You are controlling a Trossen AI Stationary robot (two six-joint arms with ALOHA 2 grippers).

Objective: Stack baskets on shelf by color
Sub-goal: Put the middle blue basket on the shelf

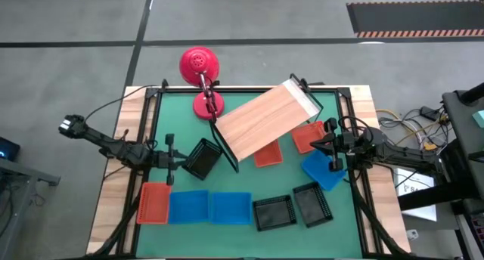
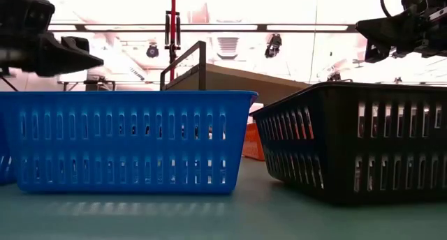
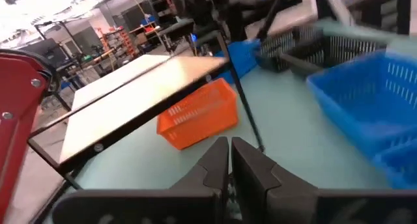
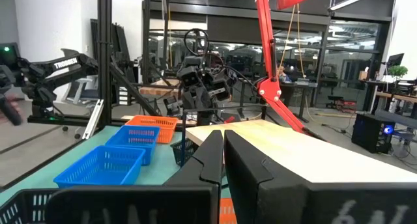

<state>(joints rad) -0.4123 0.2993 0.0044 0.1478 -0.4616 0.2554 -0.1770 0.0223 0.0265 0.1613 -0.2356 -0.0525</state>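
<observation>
The shelf (image 1: 265, 120), a light wooden board on a black wire frame, stands askew on the green mat. One red-orange basket (image 1: 266, 154) lies partly under it, and another (image 1: 306, 135) sits at its right end. A black basket (image 1: 202, 159) rests left of the shelf. Along the near edge sit a red-orange basket (image 1: 154, 202), two blue ones (image 1: 208, 207) and two black ones (image 1: 291, 208). Another blue basket (image 1: 324, 171) lies at the right. My left gripper (image 1: 181, 161) hangs shut beside the black basket. My right gripper (image 1: 318, 144) hangs shut over the right red-orange basket.
A round red lamp (image 1: 199, 67) stands at the mat's far edge, its base (image 1: 207, 104) beside the shelf's left end. Black frame rails run along the table's sides. Bare green mat (image 1: 242, 177) lies between the shelf and the near row of baskets.
</observation>
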